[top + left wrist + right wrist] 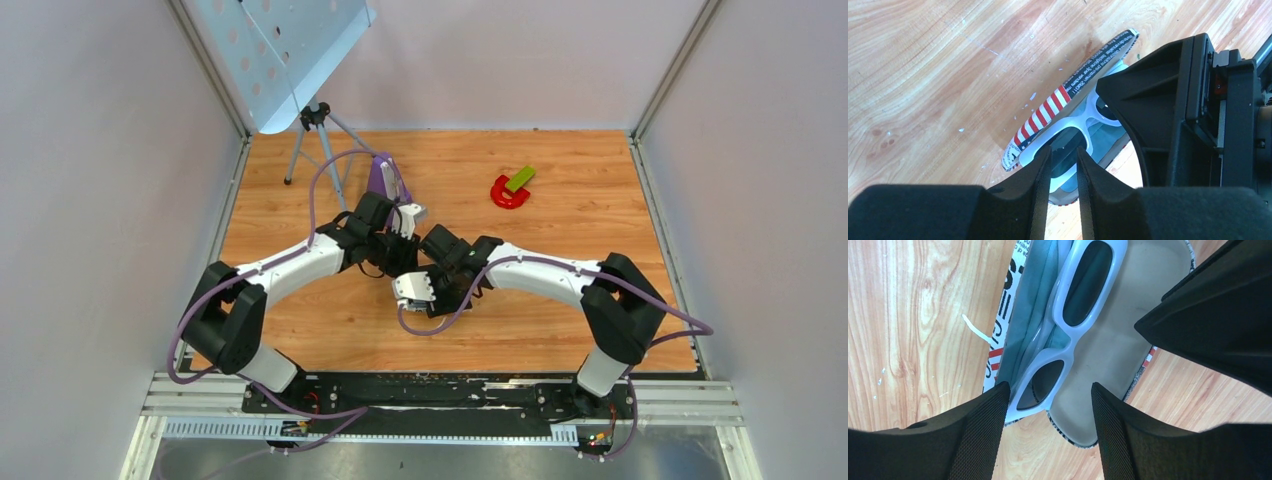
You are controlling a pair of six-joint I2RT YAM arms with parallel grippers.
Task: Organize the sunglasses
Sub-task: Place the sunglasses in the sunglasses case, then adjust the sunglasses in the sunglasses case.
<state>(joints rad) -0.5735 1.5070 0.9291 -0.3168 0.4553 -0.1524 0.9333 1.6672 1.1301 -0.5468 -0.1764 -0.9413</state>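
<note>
From their bases at the near edge of the table (560, 300), both arms reach inward and meet over its middle, wrists close together.

The right tool (1049, 390) hangs spread wide. Its two fingers stand to either side of the near end of the sunglasses (1068, 340), one over the cloth-side edge of the case (1108, 340) and the other over its pale lining. Nothing is gripped between them.

The left tool (1064, 150) is drawn narrow, with only a slim slit between its fingers. A dark lens and a bit of the case rim show through that slit, but I cannot tell whether the fingers pinch anything. From the right wrist it shows as a black mass over the far side of the case, apart from the white frame.

The sunglasses lie lengthwise inside the opened case, lenses facing up. They rest along the line where the light blue cloth (1033, 300) meets the bare grey lining. The case lies flat on the wood, its red-and-white striped outside and printed lettering showing along one edge.

Farther back stand a purple object (386, 178) just beyond the wrists and, to the right, a red piece with a green block (512, 190) on it. At the far left corner, a tripod (312, 135) carries a perforated panel (280, 50).
</note>
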